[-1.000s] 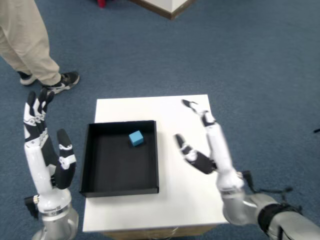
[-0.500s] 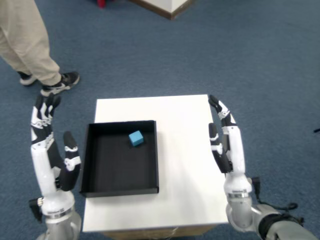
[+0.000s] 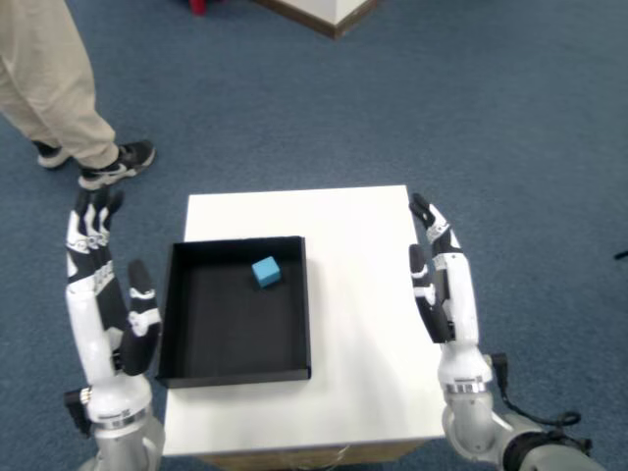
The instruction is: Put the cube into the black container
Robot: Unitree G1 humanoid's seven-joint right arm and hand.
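Cube (image 3: pixel 266 271) lying loose on floor of black container (image 3: pixel 179 316) near its far wall, goal judged met; right hand (image 3: pixel 443 287) upright at table (image 3: pixel 359 226) right edge, fingers straight, slightly apart, holding nothing, well clear of container

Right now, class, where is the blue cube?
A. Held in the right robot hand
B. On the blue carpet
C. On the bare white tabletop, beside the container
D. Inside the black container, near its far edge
D: the blue cube lies on the floor of the black container, close to its far wall, while the right robot hand is open and holds nothing.
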